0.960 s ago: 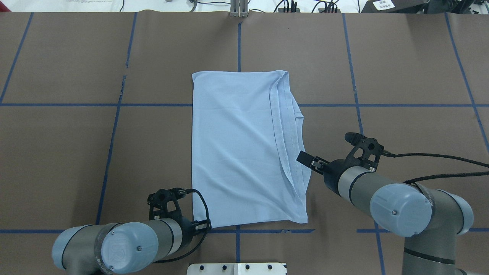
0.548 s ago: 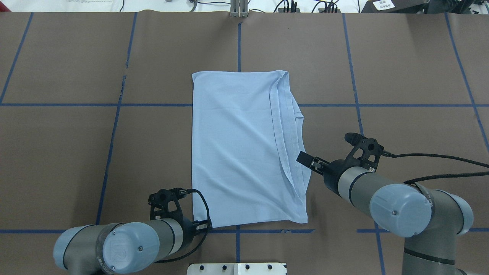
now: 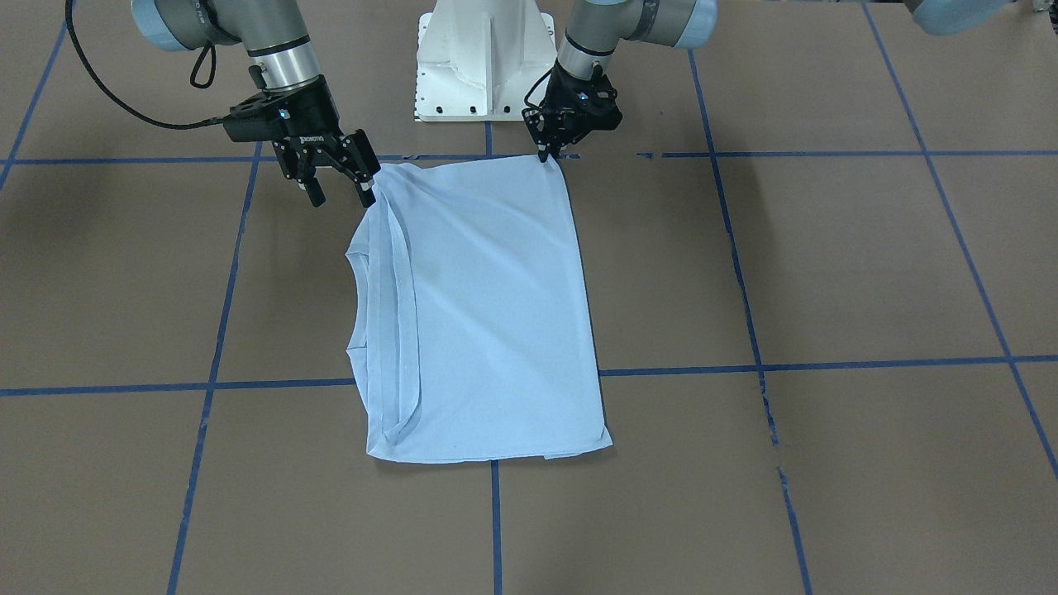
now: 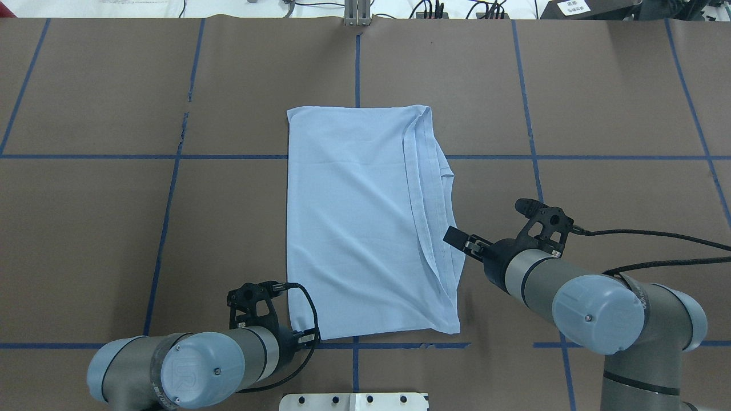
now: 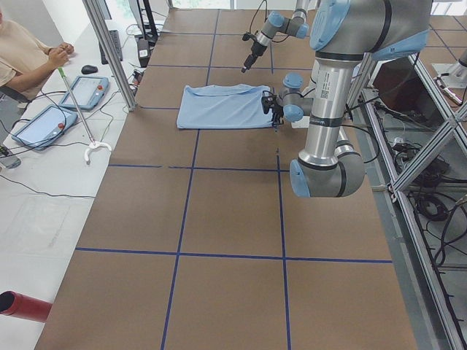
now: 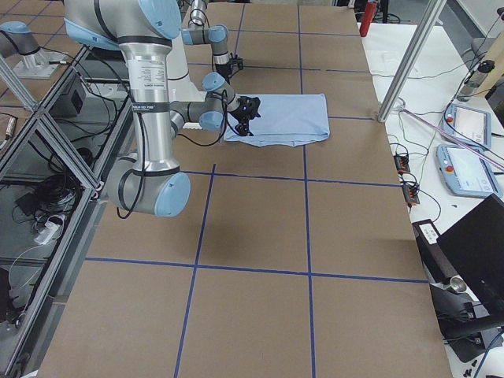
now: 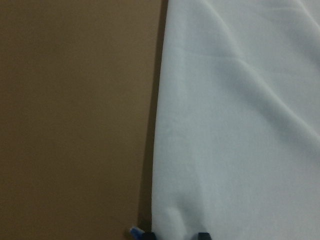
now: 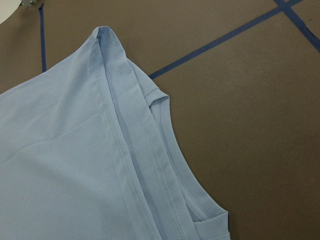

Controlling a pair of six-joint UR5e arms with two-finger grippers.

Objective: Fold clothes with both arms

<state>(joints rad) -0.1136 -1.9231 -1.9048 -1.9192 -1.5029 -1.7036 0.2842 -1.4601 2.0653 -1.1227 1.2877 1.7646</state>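
The light blue T-shirt [image 4: 354,222] [image 3: 488,314] lies flat at the table's middle, folded lengthwise, with its layered edges and collar [image 8: 170,145] toward my right arm. My left gripper [image 4: 308,338] [image 3: 545,155] is low at the shirt's near left corner. In the left wrist view its two fingertips [image 7: 202,234] stand a little apart, and a small pucker of cloth [image 7: 172,220] sits between them. My right gripper [image 3: 340,198] [image 4: 457,240] hangs open just over the shirt's right edge, holding nothing.
The white pedestal base [image 3: 483,66] stands at the near table edge between the arms. Blue tape lines [image 4: 534,157] cross the brown table cover. A black cable [image 4: 657,234] trails from the right wrist. A person [image 5: 22,55] sits at a side bench.
My left arm has slid slightly to the right, toward the shirt's near left corner. The right arm and the shirt have not moved.
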